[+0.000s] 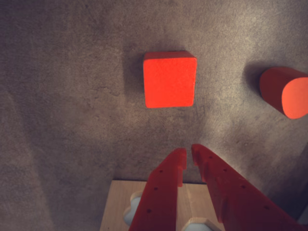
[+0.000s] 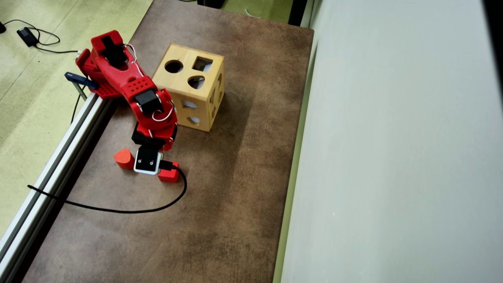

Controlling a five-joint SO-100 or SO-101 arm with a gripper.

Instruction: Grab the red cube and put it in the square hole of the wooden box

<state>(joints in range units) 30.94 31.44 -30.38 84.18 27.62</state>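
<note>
Red cube (image 1: 170, 79) found resting flat on the brown tabletop (image 1: 62, 96), ahead of the fingers (image 1: 189, 153) in the wrist view and clear of them, slightly off to the left of the tip line. Fingers nearly pressed together, only a narrow slit between the tips, holding nothing. Risk noted: descending with so narrow a gap would likely strike the top face and shove or tip the cube rather than straddle it; spreading wider first appears necessary. Second risk: a red rounded block (image 1: 285, 91) lying to the right of the fingers, close enough to be knocked during a sideways correction, or taken by mistake. Wooden box (image 1: 120, 204) sits just behind the fingers, so a careless lift could clip its edge. Cube near-square, no clear long axis; side faces roughly parallel with the fingers' reach, with a slight twist. Square hole (image 2: 202, 64) on the box top, open and unobstructed.
</note>
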